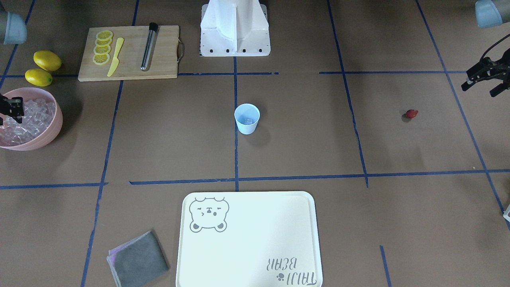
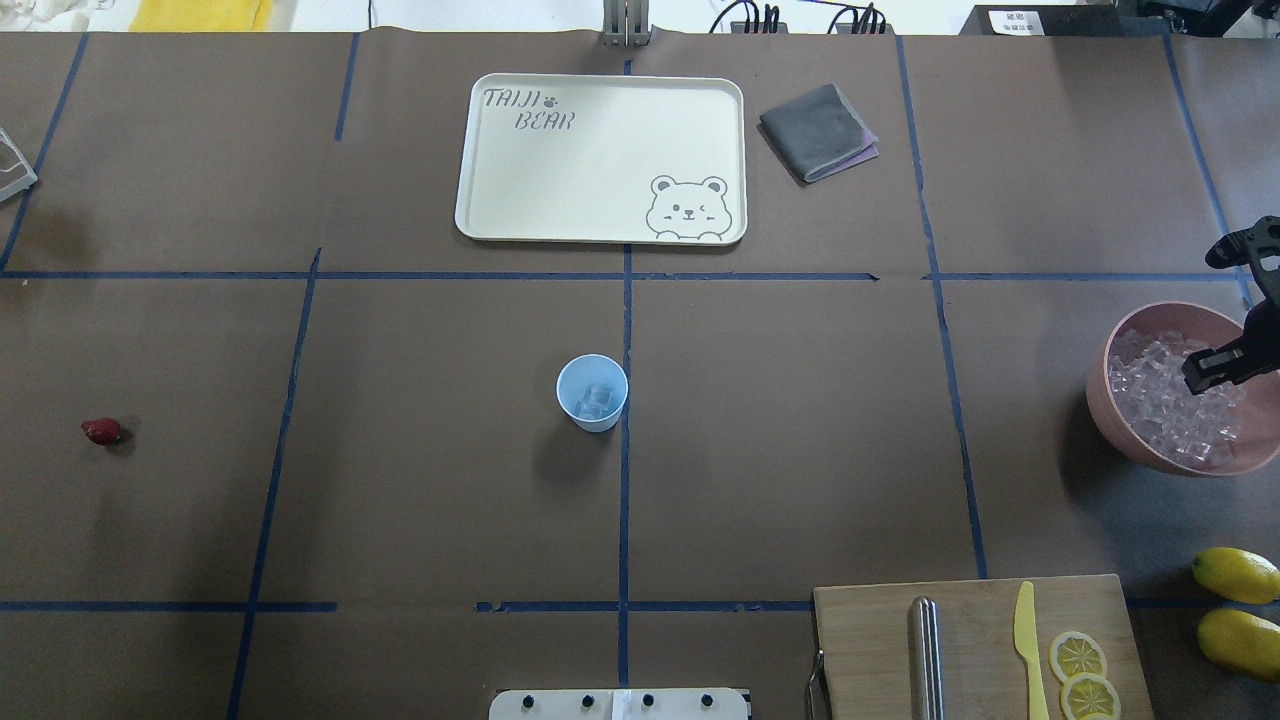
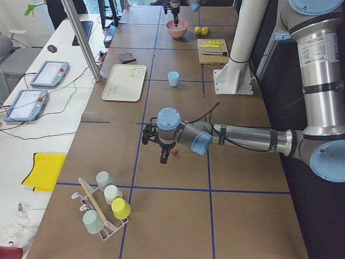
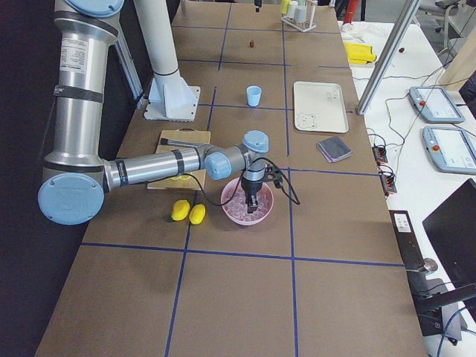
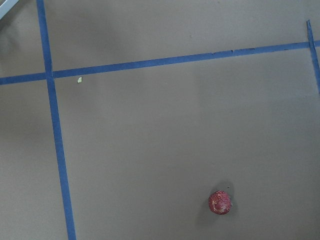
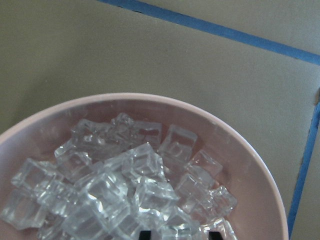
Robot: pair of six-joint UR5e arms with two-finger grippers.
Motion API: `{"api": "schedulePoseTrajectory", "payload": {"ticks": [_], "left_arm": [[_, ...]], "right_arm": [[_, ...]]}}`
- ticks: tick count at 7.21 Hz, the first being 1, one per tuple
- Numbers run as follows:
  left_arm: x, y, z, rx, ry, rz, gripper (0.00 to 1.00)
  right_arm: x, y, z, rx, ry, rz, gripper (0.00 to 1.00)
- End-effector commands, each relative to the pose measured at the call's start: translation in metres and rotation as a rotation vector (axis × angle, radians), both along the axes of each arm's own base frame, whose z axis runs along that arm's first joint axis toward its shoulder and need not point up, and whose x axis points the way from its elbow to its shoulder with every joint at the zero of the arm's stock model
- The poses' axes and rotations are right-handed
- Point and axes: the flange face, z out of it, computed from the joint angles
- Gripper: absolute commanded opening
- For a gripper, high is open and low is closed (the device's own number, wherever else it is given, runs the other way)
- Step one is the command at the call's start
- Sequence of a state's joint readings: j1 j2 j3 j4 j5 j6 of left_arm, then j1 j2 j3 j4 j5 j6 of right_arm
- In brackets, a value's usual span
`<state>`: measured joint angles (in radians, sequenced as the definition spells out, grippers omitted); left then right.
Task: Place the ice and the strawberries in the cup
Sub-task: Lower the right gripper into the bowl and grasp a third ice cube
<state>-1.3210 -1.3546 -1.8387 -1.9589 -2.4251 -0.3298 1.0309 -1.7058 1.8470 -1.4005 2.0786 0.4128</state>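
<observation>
Right pincer (image 6: pixel 180 234): fingers parted, low over the ice (image 6: pixel 125 180) heaped in the pink bowl (image 6: pixel 240 145).
Left pincer (image 1: pixel 480 88): fingers spread, empty; the strawberry (image 1: pixel 411 114) lies below it, slightly aside.
Cup (image 1: pixel 247 118): between both pincers, well apart from each, with a few cubes inside.
Risk: the slick, hard-edged cubes could squirt from the pads; the rounded berry could roll under an off-centre pinch.
Textures: glassy ice, pitted matt berry, smooth tapered cup.
</observation>
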Motion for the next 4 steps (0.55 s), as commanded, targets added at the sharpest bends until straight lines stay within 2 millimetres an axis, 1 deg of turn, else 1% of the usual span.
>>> {"api": "schedulePoseTrajectory", "payload": {"ticks": [1,2,3,4], "left_arm": [[-0.001,0.000,0.000,0.000,0.000,-0.001,1.00],[0.000,0.000,-0.001,0.003,0.002,-0.001,1.00],[0.000,0.000,-0.001,0.002,0.002,-0.001,1.00],[0.000,0.000,-0.001,0.002,0.002,-0.001,1.00]], "right_arm": [[0.000,0.001,0.001,-0.002,0.000,-0.002,0.12],[0.001,0.001,-0.001,-0.001,-0.004,0.000,0.00],[0.000,0.001,-0.005,-0.001,-0.016,-0.003,0.00],[0.002,0.002,-0.022,0.017,-0.048,-0.005,0.00]]}}
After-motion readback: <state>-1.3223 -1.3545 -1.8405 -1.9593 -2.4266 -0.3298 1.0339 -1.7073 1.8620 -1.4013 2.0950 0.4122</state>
